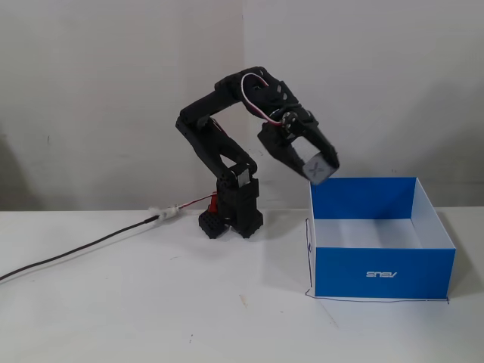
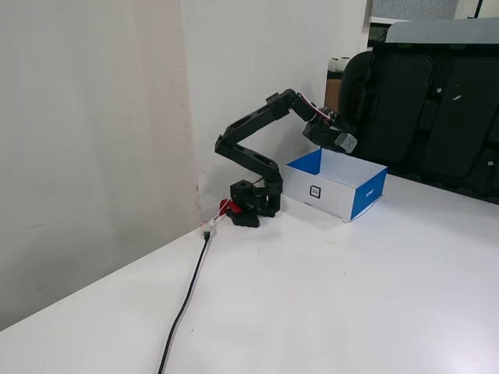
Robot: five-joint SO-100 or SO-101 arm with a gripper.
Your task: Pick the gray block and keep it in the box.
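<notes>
The gray block, a small cube with an X mark facing the camera, is held between the fingers of my gripper. It hangs in the air just above the left rear corner of the box. The box is open-topped, bright blue outside with a white logo on its front, and white inside. In a fixed view from the side, the gripper holds the block above the box, near its back edge. The box looks empty inside as far as it shows.
The arm's black base stands on the white table, left of the box. A black cable runs from the base toward the table's left front. Dark office chairs stand behind the box. White walls close the back.
</notes>
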